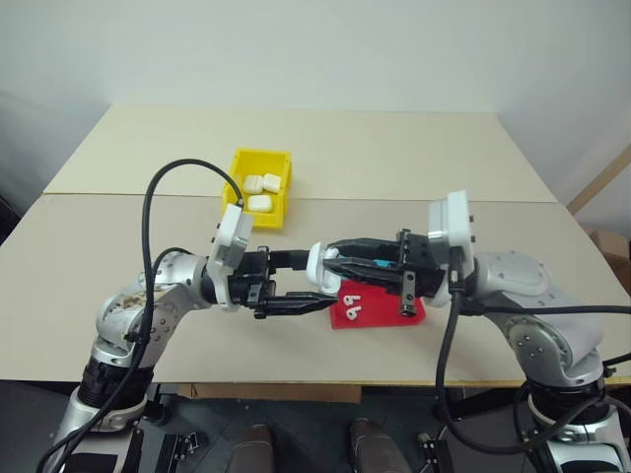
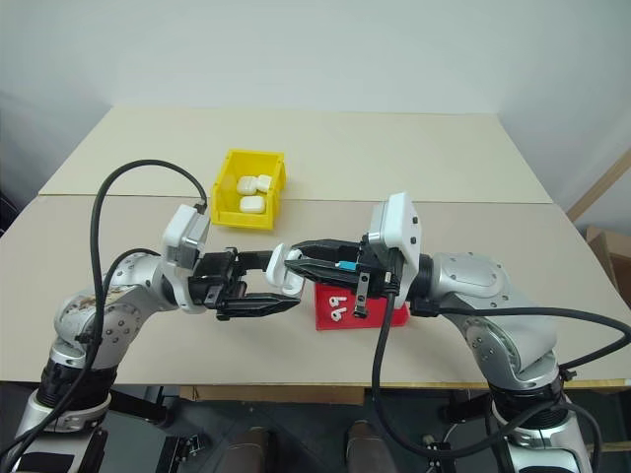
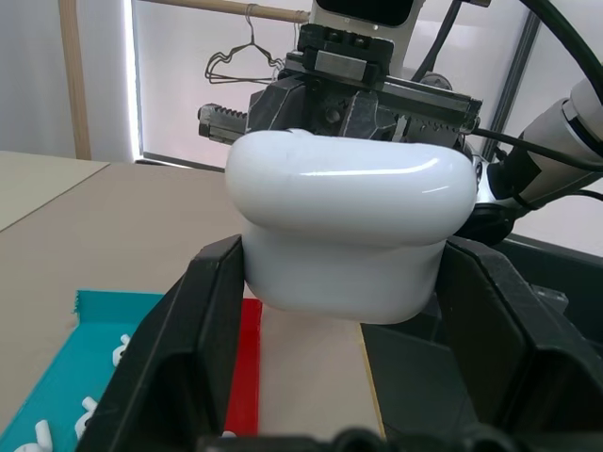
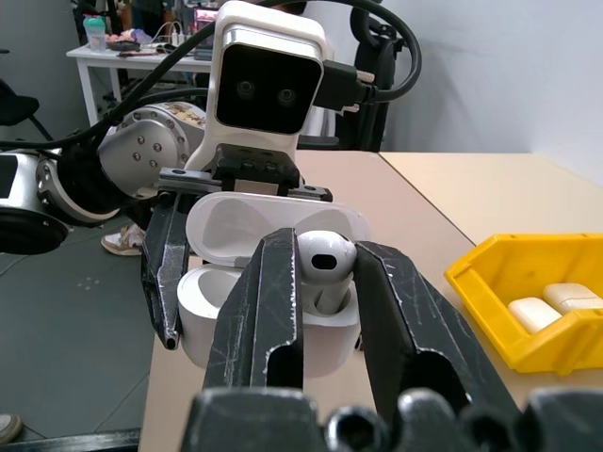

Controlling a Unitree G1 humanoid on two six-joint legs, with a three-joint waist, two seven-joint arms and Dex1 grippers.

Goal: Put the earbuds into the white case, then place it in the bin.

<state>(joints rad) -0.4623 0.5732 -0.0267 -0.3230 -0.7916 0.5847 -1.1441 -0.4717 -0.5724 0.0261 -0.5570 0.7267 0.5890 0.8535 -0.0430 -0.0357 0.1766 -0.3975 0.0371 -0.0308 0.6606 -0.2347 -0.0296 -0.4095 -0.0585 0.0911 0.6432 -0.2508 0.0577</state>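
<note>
Frame centre, above the table: left gripper (image 1: 296, 283) clamped on open white case (image 4: 273, 301), lid up. Right gripper (image 4: 330, 282) pinches an earbud (image 4: 325, 264) at its socket. Both look light, glossy, prob. slippery; best grip = case's flat sides. Bin (image 1: 258, 192) upper left.

Glossy smooth white plastic case (image 3: 349, 235) and earbud (image 4: 325, 259); yellow plastic bin (image 1: 259, 187); matt beige table (image 1: 394, 148); scuffed black gripper fingers (image 4: 273, 311); red plastic tray (image 1: 380, 307).

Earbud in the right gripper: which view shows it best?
Right wrist view: the earbud sits pinched between the right gripper fingers, over the open white case. In the eye views the fingers hide it; the left wrist view gives the case's outside.
</note>
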